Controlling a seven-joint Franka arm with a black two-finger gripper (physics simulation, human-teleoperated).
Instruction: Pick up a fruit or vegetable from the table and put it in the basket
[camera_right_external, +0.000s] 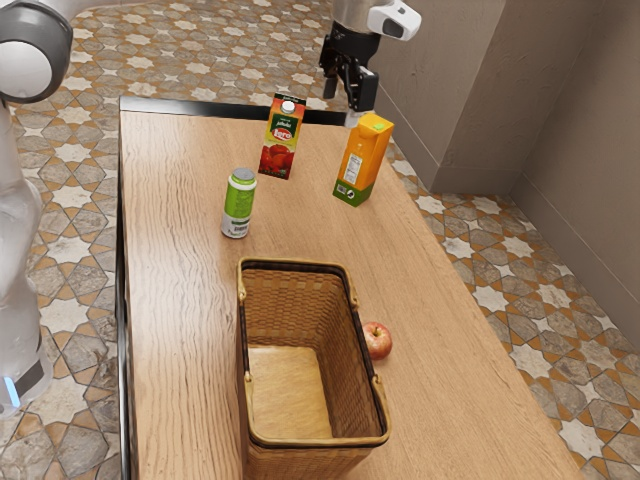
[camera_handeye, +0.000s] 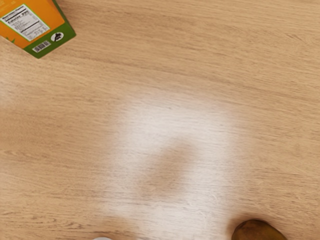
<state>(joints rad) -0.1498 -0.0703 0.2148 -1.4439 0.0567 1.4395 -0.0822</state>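
Wooden tabletop (camera_right_external: 180, 320) holds an apple (camera_right_external: 377, 341) beside the empty basket (camera_right_external: 315, 441). My pincer (camera_right_external: 346, 92) hangs spread near the carton (camera_right_external: 364, 162); pickup and placing both remain.

My black two-finger gripper (camera_right_external: 346, 92) hangs, fingers apart, near a tall orange-and-green carton (camera_right_external: 366, 158). A red-and-green carton (camera_right_external: 282, 140) and a green-and-white cylindrical can (camera_right_external: 239, 204) stand on the pale wooden table (camera_right_external: 180, 330); a round red apple (camera_right_external: 377, 341) lies just beside the brown wicker basket (camera_right_external: 343, 365).
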